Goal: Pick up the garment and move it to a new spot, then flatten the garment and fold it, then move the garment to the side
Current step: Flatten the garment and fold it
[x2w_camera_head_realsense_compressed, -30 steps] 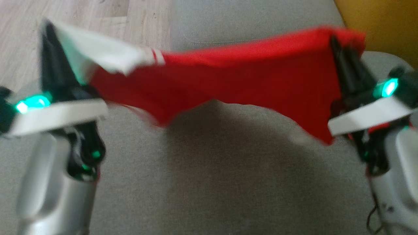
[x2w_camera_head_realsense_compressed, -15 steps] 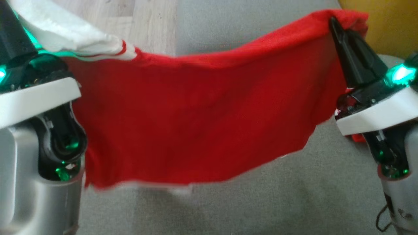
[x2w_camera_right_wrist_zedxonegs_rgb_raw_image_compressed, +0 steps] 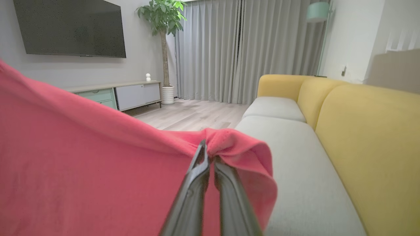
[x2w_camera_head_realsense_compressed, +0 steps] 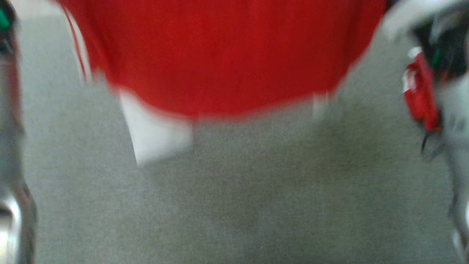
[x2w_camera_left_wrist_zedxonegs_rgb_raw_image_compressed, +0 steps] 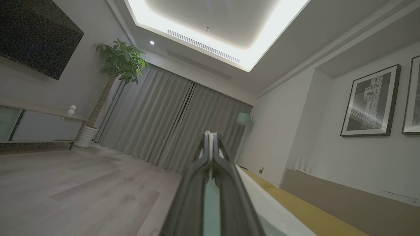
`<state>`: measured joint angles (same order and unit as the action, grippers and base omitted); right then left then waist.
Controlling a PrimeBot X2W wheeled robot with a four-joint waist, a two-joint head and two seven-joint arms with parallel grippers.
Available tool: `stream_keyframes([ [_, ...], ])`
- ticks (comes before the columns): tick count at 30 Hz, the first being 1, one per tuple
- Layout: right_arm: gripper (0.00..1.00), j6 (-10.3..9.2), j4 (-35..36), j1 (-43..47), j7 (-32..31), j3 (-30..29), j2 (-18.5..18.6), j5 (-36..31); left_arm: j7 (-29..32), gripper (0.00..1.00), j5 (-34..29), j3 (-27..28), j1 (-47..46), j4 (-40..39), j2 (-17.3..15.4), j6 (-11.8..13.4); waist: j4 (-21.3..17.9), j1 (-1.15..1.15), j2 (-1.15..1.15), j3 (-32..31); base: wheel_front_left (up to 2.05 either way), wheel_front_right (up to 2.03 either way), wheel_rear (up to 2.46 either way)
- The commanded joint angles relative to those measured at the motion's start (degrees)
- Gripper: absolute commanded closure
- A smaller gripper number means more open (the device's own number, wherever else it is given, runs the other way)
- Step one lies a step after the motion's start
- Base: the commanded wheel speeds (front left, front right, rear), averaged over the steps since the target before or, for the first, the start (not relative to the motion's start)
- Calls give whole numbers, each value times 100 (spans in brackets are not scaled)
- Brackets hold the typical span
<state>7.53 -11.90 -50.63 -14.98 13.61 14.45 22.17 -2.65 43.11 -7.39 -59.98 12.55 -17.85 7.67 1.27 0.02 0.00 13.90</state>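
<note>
Over grey sofa seat [x2w_camera_head_realsense_compressed: 234,205], curtains [x2w_camera_right_wrist_zedxonegs_rgb_raw_image_compressed: 229,49] beyond — left end effector [x2w_camera_left_wrist_zedxonegs_rgb_raw_image_compressed: 210,135], right end effector [x2w_camera_right_wrist_zedxonegs_rgb_raw_image_compressed: 209,149] clamping garment [x2w_camera_head_realsense_compressed: 227,55].

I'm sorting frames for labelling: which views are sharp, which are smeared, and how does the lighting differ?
Head view: heavy motion blur, red garment and grey cushion smeared, edges soft. Left wrist view: sharp but dim, the lit ceiling recess glaring, the room tilted in frame. Right wrist view: crisp, evenly lit, the garment's fold at the right hand clear.
</note>
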Motion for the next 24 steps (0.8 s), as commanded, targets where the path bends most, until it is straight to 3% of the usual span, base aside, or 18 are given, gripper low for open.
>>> stream_keyframes([
  [1,100,-4,-401,-902,308,202,76,-85,-161,100,-169,139,-890,361,-347,-163,73,-2,0,804,0,0,0],
  [4,100,-4,-1392,-1969,902,258,45,-181,-455,100,-263,115,-1725,1131,-321,-333,151,-2,0,1047,0,0,0],
  [9,100,-4,-2377,-2782,1670,365,-33,-260,-858,100,-274,115,-2397,1869,-217,-596,255,-2,0,1216,0,0,0],
  [13,100,-4,-3143,-2918,2120,472,-30,-163,-1099,100,-239,108,-2409,2384,-53,-933,329,-2,0,1268,0,0,0],
  [18,100,-4,-3813,-2468,2115,884,119,202,-1193,100,-220,-22,-1758,2894,194,-1261,474,-2,0,1218,0,0,0],
  [24,100,-4,-4135,-1438,1374,1585,349,1012,-1224,100,-240,-242,-441,3090,379,-1438,604,-2,0,857,0,0,0],
])
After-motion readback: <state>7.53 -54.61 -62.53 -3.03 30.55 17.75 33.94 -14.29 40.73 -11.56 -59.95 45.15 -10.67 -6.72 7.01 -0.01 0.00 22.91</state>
